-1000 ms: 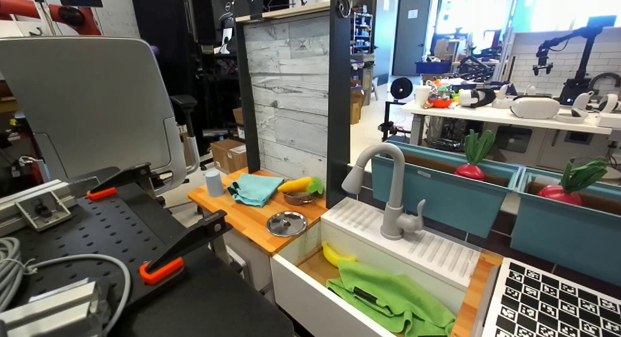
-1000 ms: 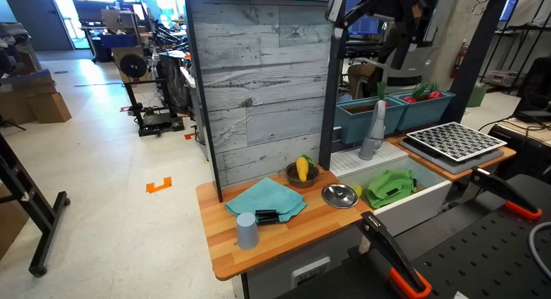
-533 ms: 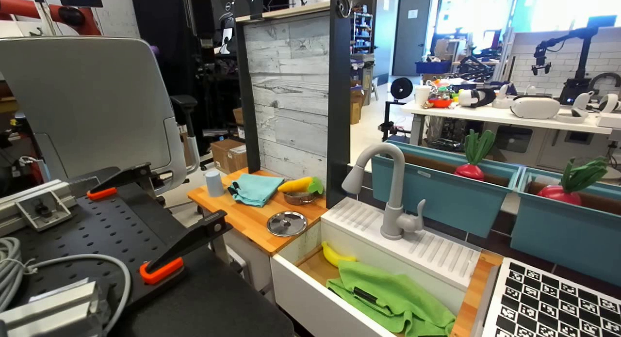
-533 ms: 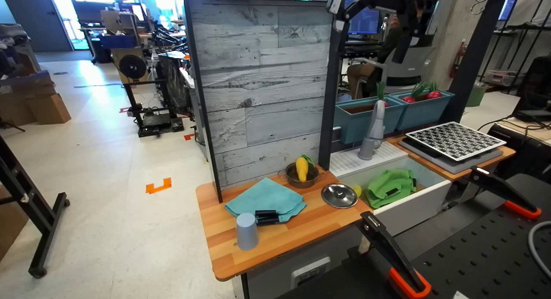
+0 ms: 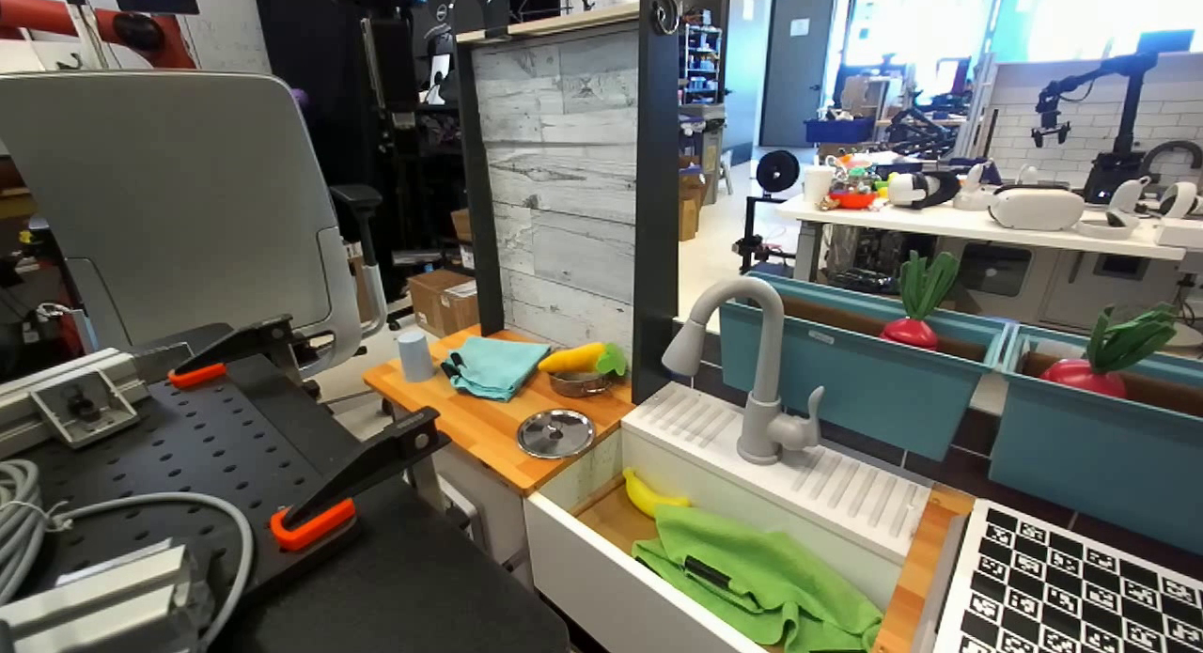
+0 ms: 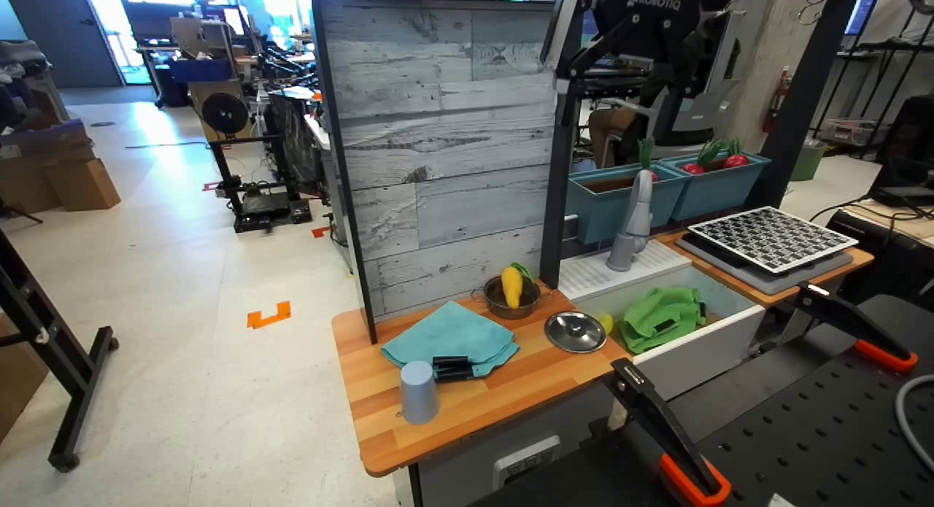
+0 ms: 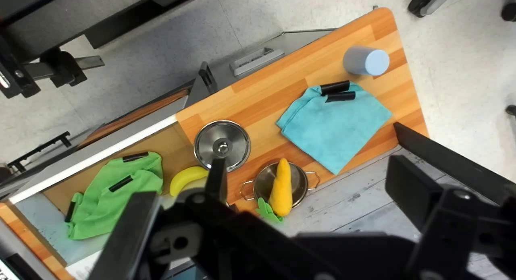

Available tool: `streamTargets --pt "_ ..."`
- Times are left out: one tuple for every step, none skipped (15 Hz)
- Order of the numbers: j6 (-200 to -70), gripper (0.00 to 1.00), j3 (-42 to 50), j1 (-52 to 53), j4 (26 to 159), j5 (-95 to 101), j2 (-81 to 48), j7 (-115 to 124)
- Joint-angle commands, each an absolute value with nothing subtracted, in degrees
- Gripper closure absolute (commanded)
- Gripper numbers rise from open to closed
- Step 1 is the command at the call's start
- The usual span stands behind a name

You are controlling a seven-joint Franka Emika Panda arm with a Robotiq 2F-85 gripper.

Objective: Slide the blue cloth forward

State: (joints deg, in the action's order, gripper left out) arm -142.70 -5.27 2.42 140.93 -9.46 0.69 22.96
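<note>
Jaws spread wide, fingers (image 7: 413, 189) well apart in the wrist view. Gripper (image 7: 314, 181) hangs high at the top edge of an exterior view, tips pointing down, well above the wooden counter (image 7: 262, 110), its upper end cut off by the frame. Seen between the fingers, well below: pot (image 7: 264, 181), yellow vegetable (image 7: 282, 187) resting in it, green leaves (image 7: 269, 211) over the rim. Blue cloth (image 7: 334, 129) lies folded on the counter, clear of the gripper, two black strips (image 7: 335, 87) at one edge, between pot and light blue cup (image 7: 365, 60), cup just beside it. Lid (image 7: 221, 138) lies knob up near the pot. Sink (image 5: 597, 564) adjoins the counter; banana (image 7: 187, 179) and crumpled green cloth (image 7: 121, 199) lie inside, side by side.
</note>
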Motion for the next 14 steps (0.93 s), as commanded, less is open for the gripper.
streamTargets --pt "-148.59 0.0 -5.32 3.81 139.93 -6.06 -5.06 27.9" --pt "-150.06 0.0 -5.13 4.25 139.69 -5.48 -6.57 28.37" --pt "-151.65 0.0 -4.87 4.77 139.24 -4.41 -8.38 29.6" --pt "-152.59 0.0 -4.61 5.3 138.38 -3.58 -10.39 30.07" --pt "-153.59 0.0 -4.23 5.91 137.51 -2.73 -12.4 30.96" --pt "-154.34 0.0 -4.1 6.34 136.36 -2.81 -14.48 30.19" --pt "-155.26 0.0 -3.78 7.02 135.34 -2.53 -16.44 30.35" --pt "-156.27 0.0 -3.21 7.9 134.22 -2.03 -18.44 30.97" --pt "-157.07 0.0 -2.6 8.85 133.06 -1.91 -20.25 31.59" --pt "-157.99 0.0 -1.76 10.09 131.8 -1.64 -22.33 32.5" --pt "-158.62 0.0 -0.97 11.24 130.56 -1.61 -24.13 33.0" --pt "-159.88 0.0 0.21 12.79 129.21 -1.46 -26.24 34.2" --pt "-160.34 0.0 0.49 13.53 127.96 -2.23 -27.96 33.96" --pt "-161.02 0.0 0.94 14.5 126.47 -2.57 -29.99 33.98"
